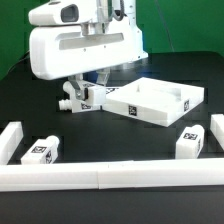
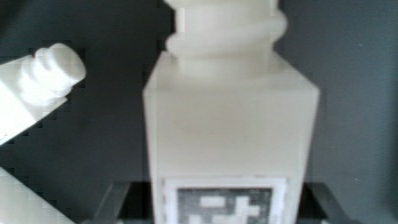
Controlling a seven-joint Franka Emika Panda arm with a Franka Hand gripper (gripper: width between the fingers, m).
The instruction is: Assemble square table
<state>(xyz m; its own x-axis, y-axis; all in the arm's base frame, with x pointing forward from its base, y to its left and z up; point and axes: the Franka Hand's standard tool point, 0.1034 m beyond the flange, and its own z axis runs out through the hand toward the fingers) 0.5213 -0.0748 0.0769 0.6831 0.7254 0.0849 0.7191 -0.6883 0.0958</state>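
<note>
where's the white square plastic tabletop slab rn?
In the exterior view's right half: the white square raised-rim slab lies flat, beside the gripper and the white blocky leg it grips.

You see green backdrop [image 1: 12,30] at exterior view's upper left. Black table [image 1: 30,110], matte, evenly lit. Low white wall [image 1: 110,178] borders near edge, short returns at both ends.

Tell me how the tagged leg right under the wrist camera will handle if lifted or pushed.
The leg looks like solid moulded plastic, so probably stiff and light. Its flat, blocky sides should keep it from rolling, though the rounded threaded tip might let it pivot. The smooth white faces could be slippery.
</note>
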